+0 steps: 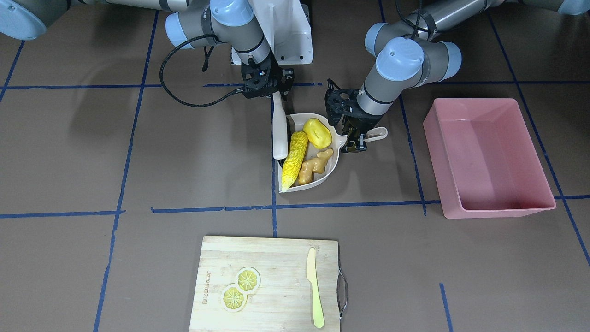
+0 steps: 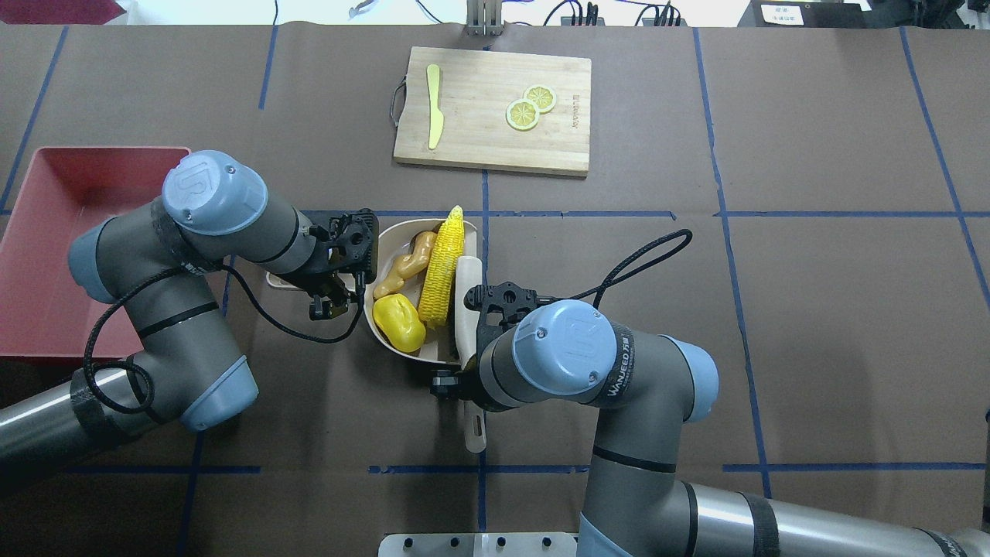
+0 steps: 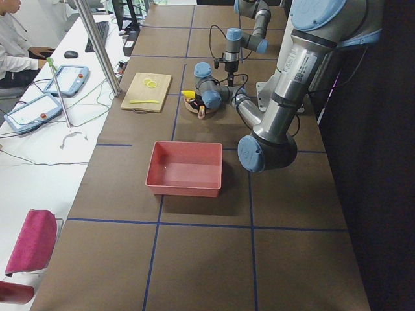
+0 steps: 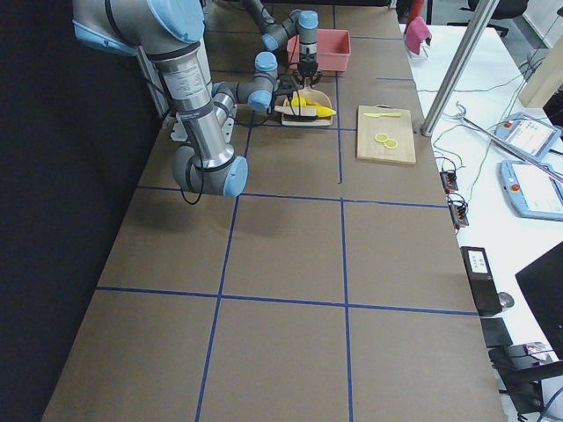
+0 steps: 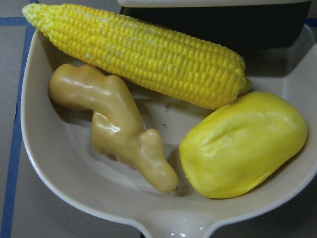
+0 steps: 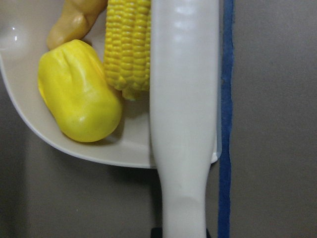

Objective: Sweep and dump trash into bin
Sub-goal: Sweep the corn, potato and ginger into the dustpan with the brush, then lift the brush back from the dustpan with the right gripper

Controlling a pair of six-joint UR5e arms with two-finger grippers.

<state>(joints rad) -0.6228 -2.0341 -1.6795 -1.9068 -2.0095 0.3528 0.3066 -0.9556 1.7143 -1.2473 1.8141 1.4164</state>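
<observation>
All three pieces of trash lie in the beige dustpan (image 5: pixel 64 158) at the middle of the table: the corn cob (image 1: pixel 295 159) along its open edge, the potato (image 1: pixel 317 133) at the end nearest the robot, and the ginger root (image 1: pixel 315 166) beside them, touching the corn. The left gripper (image 1: pixel 356 142) is clamped on the dustpan's handle. The right gripper (image 1: pixel 276 92) grasps a white brush (image 1: pixel 279 131) lying against the corn. The pink bin (image 1: pixel 500 210) stands well apart on the robot's left.
</observation>
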